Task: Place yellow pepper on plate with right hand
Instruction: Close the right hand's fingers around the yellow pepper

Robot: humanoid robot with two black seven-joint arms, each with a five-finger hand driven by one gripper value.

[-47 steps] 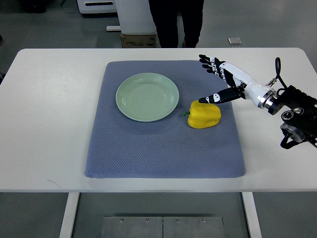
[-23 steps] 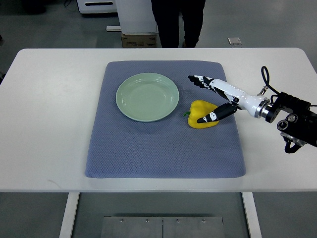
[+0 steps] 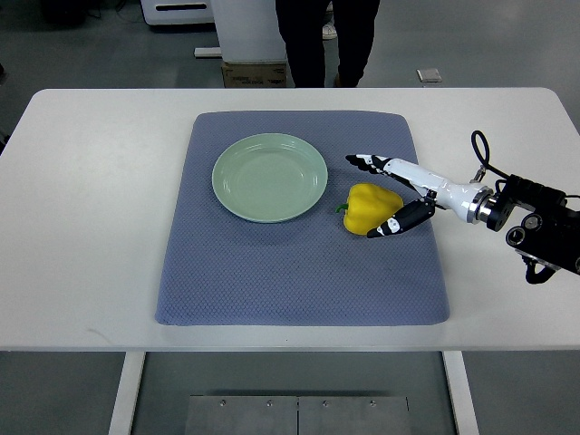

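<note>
**Right hand straddling the yellow pepper on the mat**

From my station I see the white, round-cornered tabletop [image 3: 100, 227] from above, with a blue-grey textured fabric mat [image 3: 290, 281] laid across its middle. The round pale-green plate [image 3: 269, 177] sits on the upper left part of that mat with nothing on it. The glossy yellow bell pepper [image 3: 372, 207] lies on the mat just to the right of the plate's rim, apart from it, its short green stem [image 3: 342, 208] pointing toward the plate.

The robot's white-and-black right hand [image 3: 391, 192] comes in from the right edge of the picture, its forearm running back to a dark wrist assembly [image 3: 535, 217] with a black looped cable [image 3: 478, 149] above it. The hand is spread wide around the pepper: the long fingers [image 3: 367, 162] reach out over the mat on the far side of the fruit, while the black-tipped thumb [image 3: 391, 224] lies against its near right side. I can see the thumb touching or very nearly touching the pepper's skin; the fingers on the far side look clear of it, so the grasp is not closed. The pepper rests on the mat.

At the far edge of the table, the dark-trousered legs of a person [image 3: 313, 41] stand on the grey floor, beside a white cabinet base [image 3: 240, 32].
</note>
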